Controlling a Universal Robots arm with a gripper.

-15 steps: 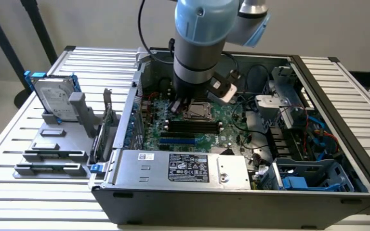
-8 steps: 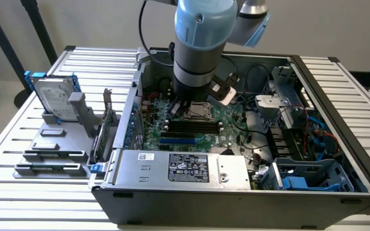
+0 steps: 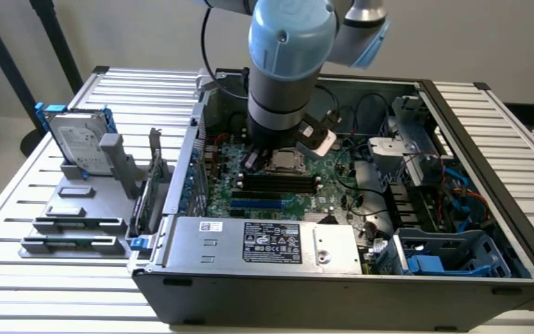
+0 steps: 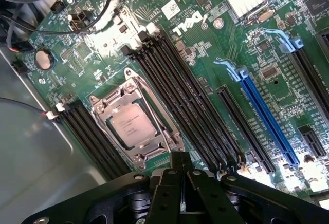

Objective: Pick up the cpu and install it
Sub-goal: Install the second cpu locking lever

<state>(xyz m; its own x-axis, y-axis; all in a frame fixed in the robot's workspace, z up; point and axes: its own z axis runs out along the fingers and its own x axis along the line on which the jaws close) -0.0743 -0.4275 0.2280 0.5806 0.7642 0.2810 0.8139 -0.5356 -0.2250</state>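
Tool (image 4: 181,183) fingers are pressed together and hold nothing; in the wrist view their black tips meet just above the green motherboard (image 4: 205,44). The arm (image 3: 286,69) comes down at a slant into the open computer case (image 3: 360,278), its blue and grey wrist over the board's middle. The cpu (image 4: 134,125) lies seated in its metal socket frame (image 4: 136,121), silvery top up, just beside the closed tool tips and apart from them. The wrist view gives the chip's printed face, the black memory slots (image 4: 175,90) on both sides of the socket and a blue slot (image 4: 267,118). The exterior view gives the slatted counter (image 3: 26,209), where a grey parts holder (image 3: 81,216) near the counter's far edge on that view's left carries an upright hard drive (image 3: 77,142).
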